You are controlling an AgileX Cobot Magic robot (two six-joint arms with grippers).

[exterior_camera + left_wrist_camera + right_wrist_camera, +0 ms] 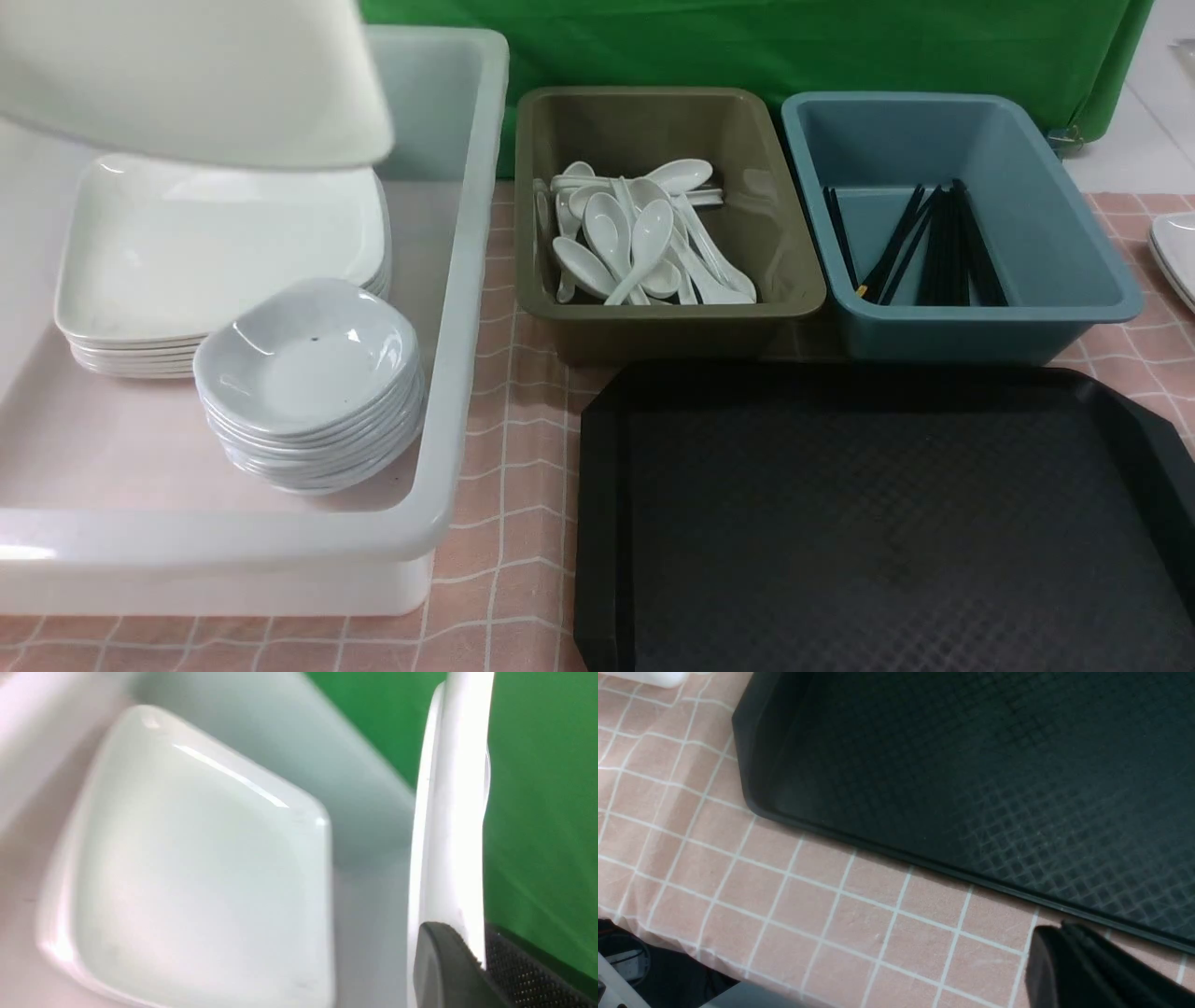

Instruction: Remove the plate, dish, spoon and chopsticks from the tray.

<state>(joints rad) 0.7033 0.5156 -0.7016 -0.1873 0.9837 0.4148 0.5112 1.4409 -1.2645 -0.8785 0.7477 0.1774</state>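
Trays: one black tray [887,523].
Containers: three, namely one white tub [467,280], one olive bin [653,117] and one blue bin [1055,205].
Plates: one raised plate [187,84], one edge plate [1178,252] cut off by the frame, and roughly five stacked plates [224,247].
Dishes [308,359]: one stack of about eight.
Spoons [635,243]: roughly ten, overlapping, exact count indeterminate.
Chopsticks [943,247]: several, too bunched to count.
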